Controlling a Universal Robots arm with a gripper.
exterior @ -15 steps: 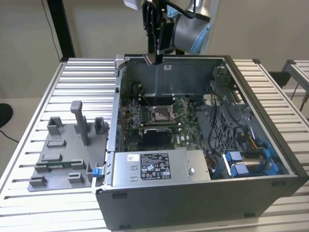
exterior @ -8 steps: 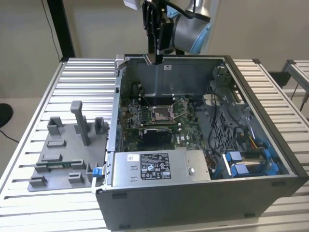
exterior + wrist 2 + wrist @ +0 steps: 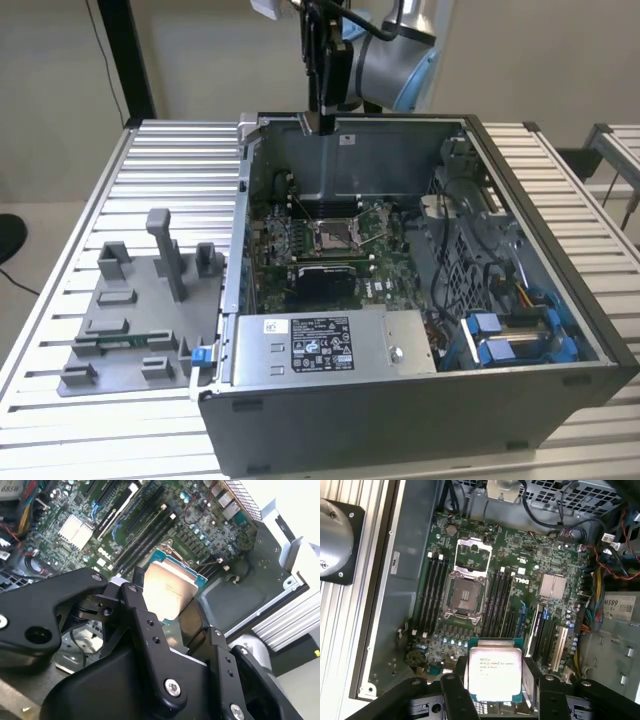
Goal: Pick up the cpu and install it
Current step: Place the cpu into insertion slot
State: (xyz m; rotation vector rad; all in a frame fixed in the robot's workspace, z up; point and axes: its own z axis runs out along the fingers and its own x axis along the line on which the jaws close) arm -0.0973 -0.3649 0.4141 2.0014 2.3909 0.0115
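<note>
Several lines of small dark print are showing on the cpu (image 3: 496, 672) lid in the first wrist view, too fine to make out. White lettering is sitting on the circuit board (image 3: 521, 580) beside the memory slots (image 3: 497, 597). A big black label (image 3: 320, 343) w/ dense print & cert. marks is lying on the power supply (image 3: 400, 335). Another printed sticker (image 3: 618, 609) is showing nr the coloured wires (image 3: 592, 615).

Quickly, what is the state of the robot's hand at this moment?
The hand: closed, holding the cpu between its fingers.
</note>
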